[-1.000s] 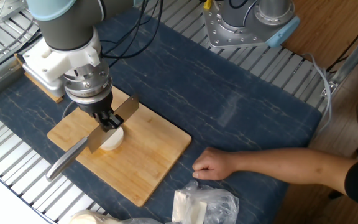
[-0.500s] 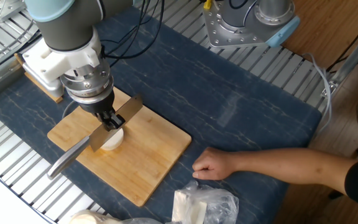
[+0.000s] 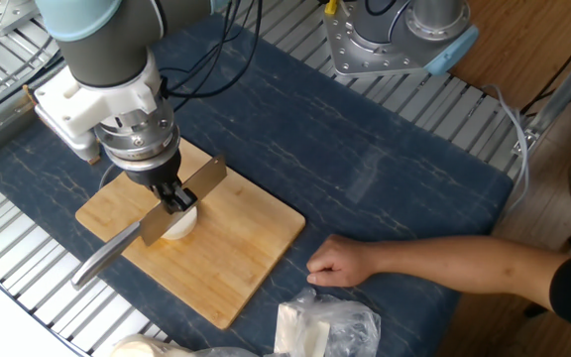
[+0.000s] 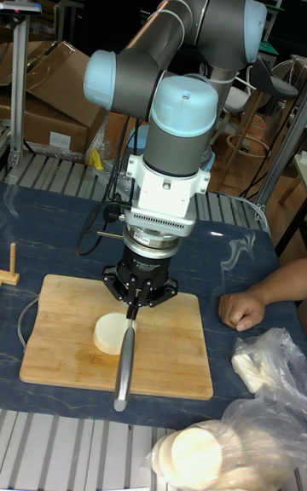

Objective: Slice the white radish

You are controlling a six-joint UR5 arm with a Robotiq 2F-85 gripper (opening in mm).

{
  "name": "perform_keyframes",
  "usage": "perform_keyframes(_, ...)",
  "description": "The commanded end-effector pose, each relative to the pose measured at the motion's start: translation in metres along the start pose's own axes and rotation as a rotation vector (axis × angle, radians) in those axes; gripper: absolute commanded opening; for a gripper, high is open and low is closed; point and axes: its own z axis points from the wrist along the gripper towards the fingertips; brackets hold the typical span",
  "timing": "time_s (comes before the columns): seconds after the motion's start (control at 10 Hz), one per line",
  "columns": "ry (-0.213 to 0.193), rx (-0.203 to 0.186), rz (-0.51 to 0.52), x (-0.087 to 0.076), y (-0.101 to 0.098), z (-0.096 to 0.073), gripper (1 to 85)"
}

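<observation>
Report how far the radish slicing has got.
Done: the radish sits on the board and the gripper is shut on the knife. In hand: the blade is held at the radish's right side. Left: all the cutting; the disc looks whole, with no slices visible.

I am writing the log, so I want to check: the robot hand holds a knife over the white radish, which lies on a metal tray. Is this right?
Not quite. The white radish lies on a wooden cutting board, not a metal tray; the tall fixed view shows it. The hand does hold the knife over the radish.
</observation>
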Motion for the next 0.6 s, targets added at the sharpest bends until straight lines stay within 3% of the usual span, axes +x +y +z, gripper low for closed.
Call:
perform_keyframes(0.0, -0.005, -0.016, 0.011, -0.0029, 0.0040, 0.0008, 1.0)
perform_keyframes(0.5, -0.004, -0.017, 0.013, -0.0034, 0.0074, -0.0005, 1.0)
